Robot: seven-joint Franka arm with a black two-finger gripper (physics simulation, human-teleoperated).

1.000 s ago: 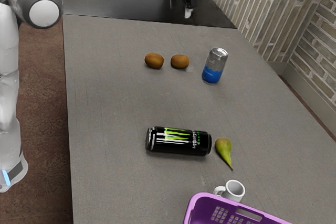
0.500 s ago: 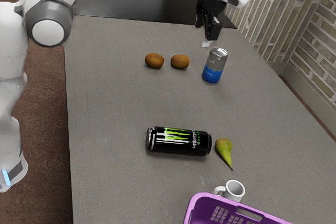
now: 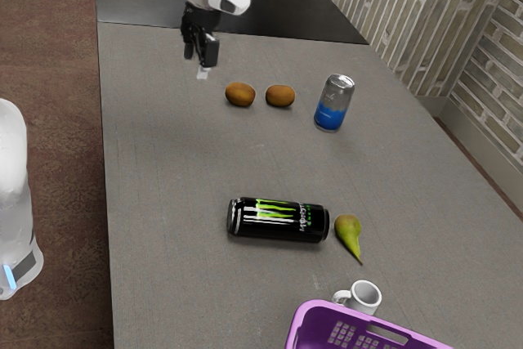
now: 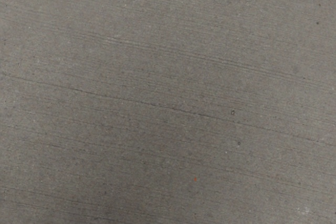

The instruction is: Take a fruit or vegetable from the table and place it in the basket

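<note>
My gripper (image 3: 196,63) hangs above the table's far part in the exterior view, its fingers apart and nothing held. Two brown kiwis, one (image 3: 240,94) nearer the gripper and another (image 3: 280,96) beside it, lie to the exterior view's right of the hand. A green pear (image 3: 348,233) rests by the end of the black can. The purple basket (image 3: 312,313) stands at the exterior view's lower edge, partly cut off. In the wrist view the bare grey tabletop (image 4: 168,98) lies under the hand.
A silver-blue can (image 3: 333,104) stands upright to the exterior view's right of the kiwis. The black Monster can (image 3: 278,220) lies on its side next to the pear. A white mug (image 3: 364,297) stands against the basket's far side. A brick wall (image 3: 425,30) runs along the exterior view's right.
My gripper first came nearer over the table by the silver-blue can, then swung toward the exterior view's left, past the kiwis. The kiwis, pear, cans, mug and basket have stayed put.
</note>
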